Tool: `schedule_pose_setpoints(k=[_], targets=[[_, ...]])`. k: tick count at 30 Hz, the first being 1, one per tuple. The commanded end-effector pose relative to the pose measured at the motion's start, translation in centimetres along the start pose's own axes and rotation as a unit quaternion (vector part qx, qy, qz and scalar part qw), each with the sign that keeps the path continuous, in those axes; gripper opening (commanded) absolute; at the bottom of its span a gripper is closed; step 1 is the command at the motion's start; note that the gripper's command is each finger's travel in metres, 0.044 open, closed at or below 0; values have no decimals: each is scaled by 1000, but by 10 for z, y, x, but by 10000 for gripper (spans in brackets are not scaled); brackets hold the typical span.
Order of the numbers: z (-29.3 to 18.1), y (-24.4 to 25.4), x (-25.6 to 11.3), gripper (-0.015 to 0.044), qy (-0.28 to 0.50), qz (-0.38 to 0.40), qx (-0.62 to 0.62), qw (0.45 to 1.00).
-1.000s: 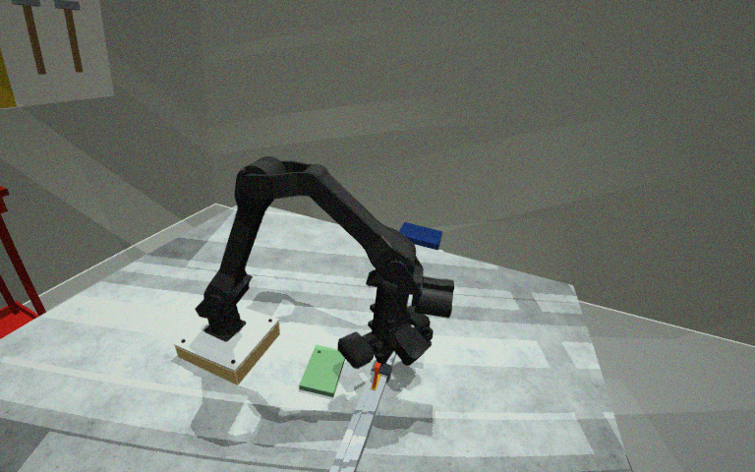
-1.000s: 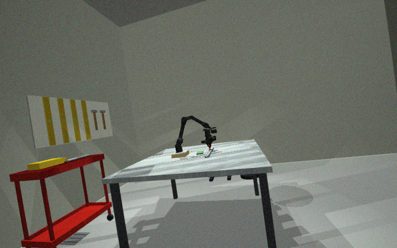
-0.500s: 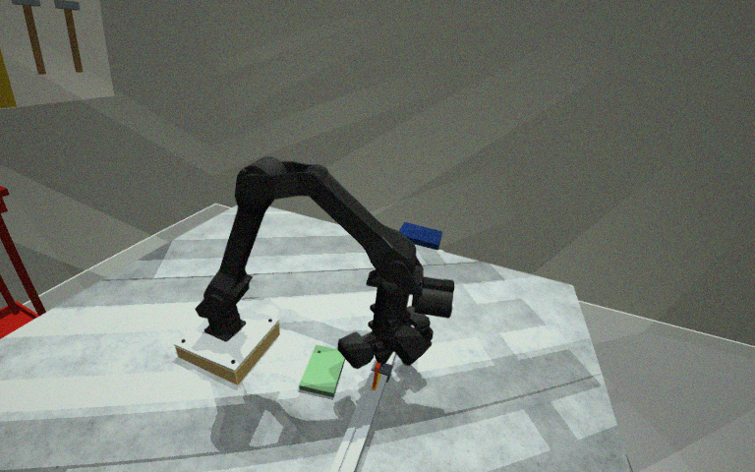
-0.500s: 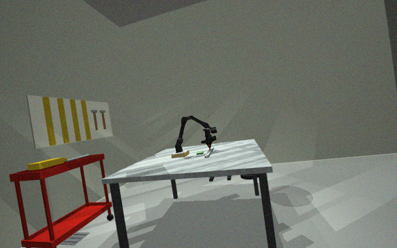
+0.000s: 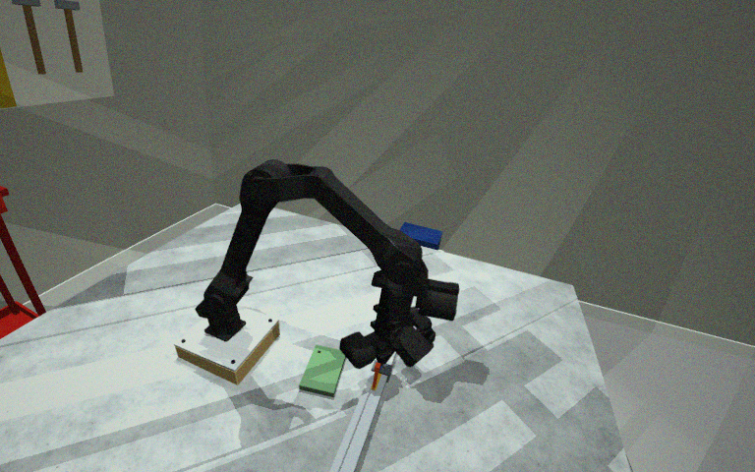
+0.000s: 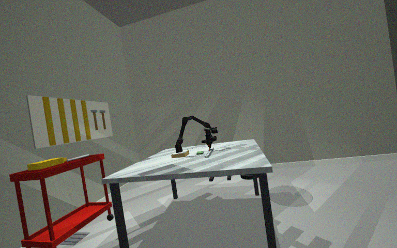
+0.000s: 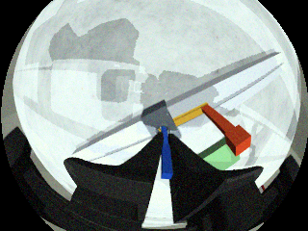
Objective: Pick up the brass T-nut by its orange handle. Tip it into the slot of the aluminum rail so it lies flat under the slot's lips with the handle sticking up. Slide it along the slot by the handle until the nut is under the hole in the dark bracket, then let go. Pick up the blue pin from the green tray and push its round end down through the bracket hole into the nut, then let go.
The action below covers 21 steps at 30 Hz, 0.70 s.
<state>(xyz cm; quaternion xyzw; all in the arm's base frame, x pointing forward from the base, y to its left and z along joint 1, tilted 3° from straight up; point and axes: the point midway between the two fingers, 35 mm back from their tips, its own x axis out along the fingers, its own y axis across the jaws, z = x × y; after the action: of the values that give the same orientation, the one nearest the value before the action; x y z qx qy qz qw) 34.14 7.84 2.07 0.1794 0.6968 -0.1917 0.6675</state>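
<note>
End effector [image 5: 383,361] [image 6: 209,146] [image 7: 165,138] closed on the blue pin [image 7: 166,159], held over the bracket [image 5: 384,369] [image 7: 159,117], presumably to line it up with the hole; the orange handle [image 5: 376,376] [image 7: 226,127] rises from the rail [image 5: 356,431] [image 6: 208,153] [image 7: 241,79] beside it, likely keeping the nut reachable for sliding.

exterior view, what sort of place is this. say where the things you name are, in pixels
Probably a workshop: hammers [image 5: 33,41] [image 6: 95,121] hang on a wall board [image 5: 91,83] [image 6: 62,140], a red tool cart [image 6: 46,201] stands by the table [image 5: 490,444] [image 6: 187,176], and a robot arm [image 5: 350,211] [image 6: 199,120] works there.
</note>
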Motion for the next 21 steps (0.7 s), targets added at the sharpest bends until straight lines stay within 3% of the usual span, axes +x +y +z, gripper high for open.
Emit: schedule_pose_setpoints(k=[1,21], targets=[[1,1,0,-150,6,-4,-2,1000],[4,3,0,-150,30,-21,-2,999]])
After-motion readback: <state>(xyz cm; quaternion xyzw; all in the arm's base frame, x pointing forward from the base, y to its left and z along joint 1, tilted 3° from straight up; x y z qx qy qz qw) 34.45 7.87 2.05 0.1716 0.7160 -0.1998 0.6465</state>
